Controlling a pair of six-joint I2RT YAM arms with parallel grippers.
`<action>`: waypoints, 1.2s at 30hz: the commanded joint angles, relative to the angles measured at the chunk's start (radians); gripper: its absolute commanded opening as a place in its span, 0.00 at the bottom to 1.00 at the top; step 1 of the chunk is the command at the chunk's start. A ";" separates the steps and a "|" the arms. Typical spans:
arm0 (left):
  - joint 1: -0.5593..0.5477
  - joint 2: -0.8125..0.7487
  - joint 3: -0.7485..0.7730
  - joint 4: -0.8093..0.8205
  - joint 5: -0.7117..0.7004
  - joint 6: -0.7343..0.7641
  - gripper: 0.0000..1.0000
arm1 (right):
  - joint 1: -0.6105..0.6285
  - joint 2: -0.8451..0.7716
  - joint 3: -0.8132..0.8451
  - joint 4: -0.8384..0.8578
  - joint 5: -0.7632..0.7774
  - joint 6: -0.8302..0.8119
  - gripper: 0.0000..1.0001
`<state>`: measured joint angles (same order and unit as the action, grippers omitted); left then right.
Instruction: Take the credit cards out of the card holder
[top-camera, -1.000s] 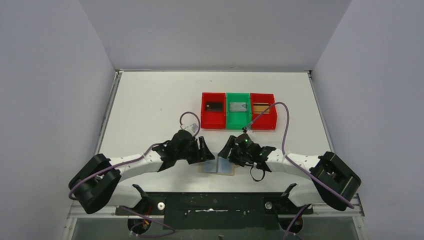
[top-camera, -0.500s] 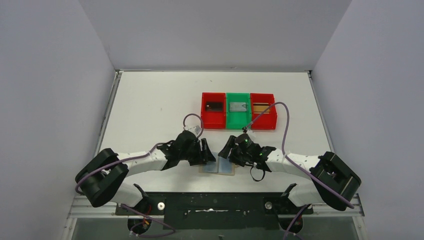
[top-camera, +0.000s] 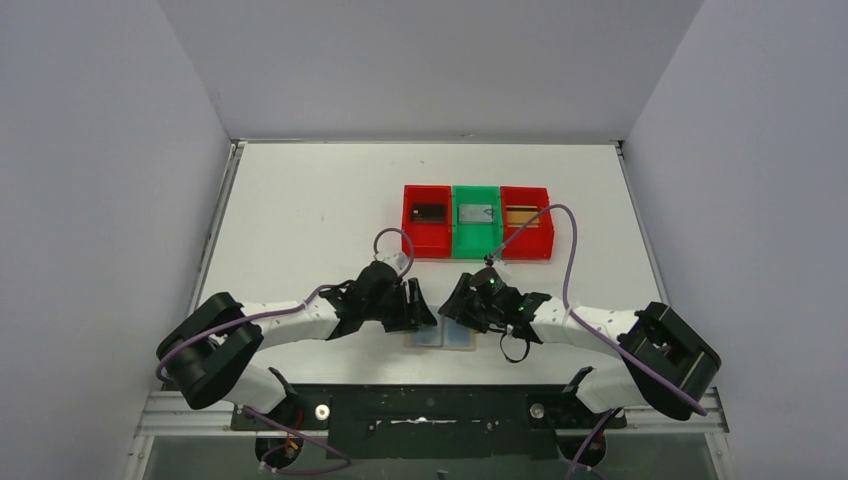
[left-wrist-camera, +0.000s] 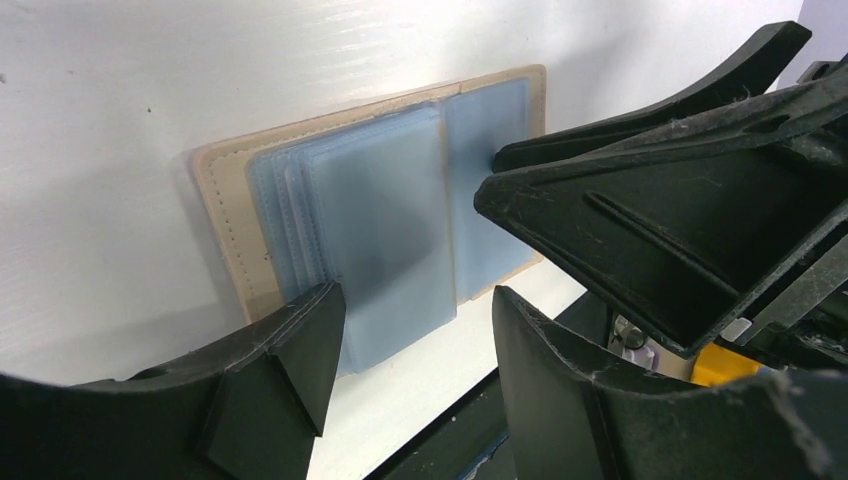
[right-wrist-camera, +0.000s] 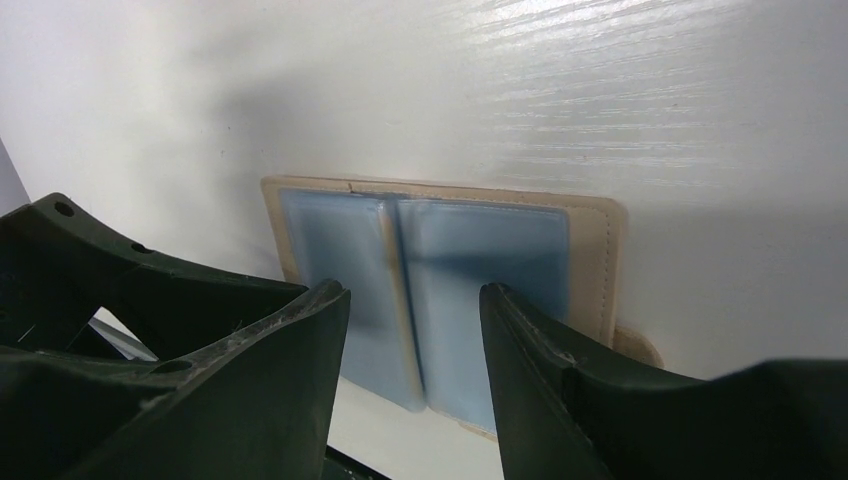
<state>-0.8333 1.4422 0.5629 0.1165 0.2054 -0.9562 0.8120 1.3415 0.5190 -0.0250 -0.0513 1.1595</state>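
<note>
Though over card holder (right-wrist-camera: 480, 250), tools (left-wrist-camera: 410, 310) (right-wrist-camera: 412, 295) part-open, empty.

Card holder (right-wrist-camera: 490, 260): tan outer border with a stitched seam line; inner panels pale blue-grey and translucent. Left tray (top-camera: 410, 238): red; holds a dark card (top-camera: 428, 212). Middle tray (top-camera: 476, 241): green; holds a grey card (top-camera: 477, 213). Right tray (top-camera: 543, 240): red; holds a tan card (top-camera: 519, 215) with a dark stripe. Table (top-camera: 300, 220): white, faint wood-grain texture in the wrist views. Left gripper (left-wrist-camera: 415, 305) and right gripper (right-wrist-camera: 415, 295): black; arm links white; joints black; cables purple. Indicator light (top-camera: 493, 281) on the right wrist: green.
</note>
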 joint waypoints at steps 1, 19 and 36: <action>-0.010 0.008 0.025 0.054 0.029 0.004 0.54 | 0.000 0.011 0.001 0.009 -0.002 -0.009 0.51; -0.009 0.008 -0.022 0.153 0.065 -0.035 0.49 | 0.042 0.150 0.114 -0.062 -0.001 -0.083 0.34; 0.005 -0.093 -0.027 0.082 -0.026 -0.026 0.53 | -0.062 0.017 -0.126 0.210 -0.085 0.067 0.12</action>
<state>-0.8356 1.3689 0.5266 0.1925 0.2043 -0.9878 0.7788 1.3815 0.4515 0.0963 -0.1135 1.1809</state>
